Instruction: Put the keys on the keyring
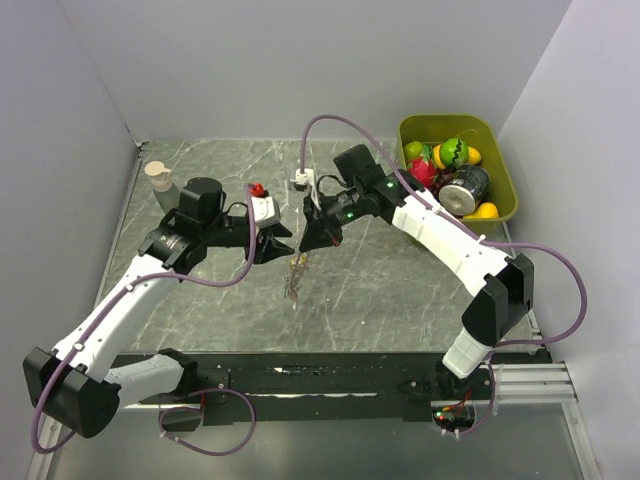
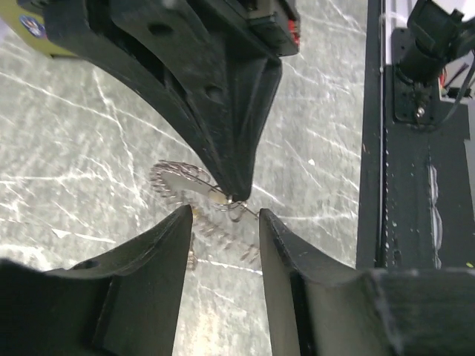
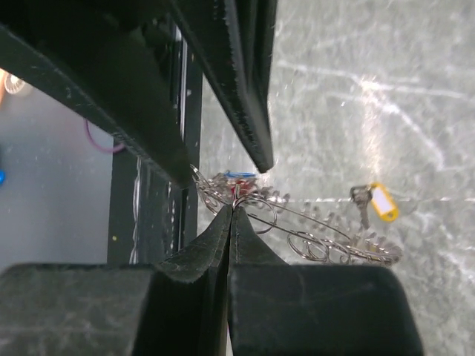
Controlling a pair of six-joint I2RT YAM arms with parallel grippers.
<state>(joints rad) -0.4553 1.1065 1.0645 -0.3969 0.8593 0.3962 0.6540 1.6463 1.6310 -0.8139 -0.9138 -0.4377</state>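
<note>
Closest to the lens, the left gripper (image 2: 226, 215) has its jaws standing partly apart, one finger on each side of a loop of wire, and neither pad can be seen to touch it. Nothing is held there. Just right of it, over the middle of the table (image 1: 400, 290), comes the keyring (image 2: 178, 178), its fringe of small silvery wire loops fanned out and trailing down toward the marble top. A blue key head (image 3: 239, 176) sits right by the pinch point, and a yellow-tagged key (image 3: 382, 202) shows near the ring's other end, though I can't tell whether it's threaded on. Then the right gripper (image 3: 232, 211), fingers pressed fully together, nipping the ring's wire at their very tips. Over in the far right corner, a green bin (image 1: 447, 121) holds toy fruit and a can.
</note>
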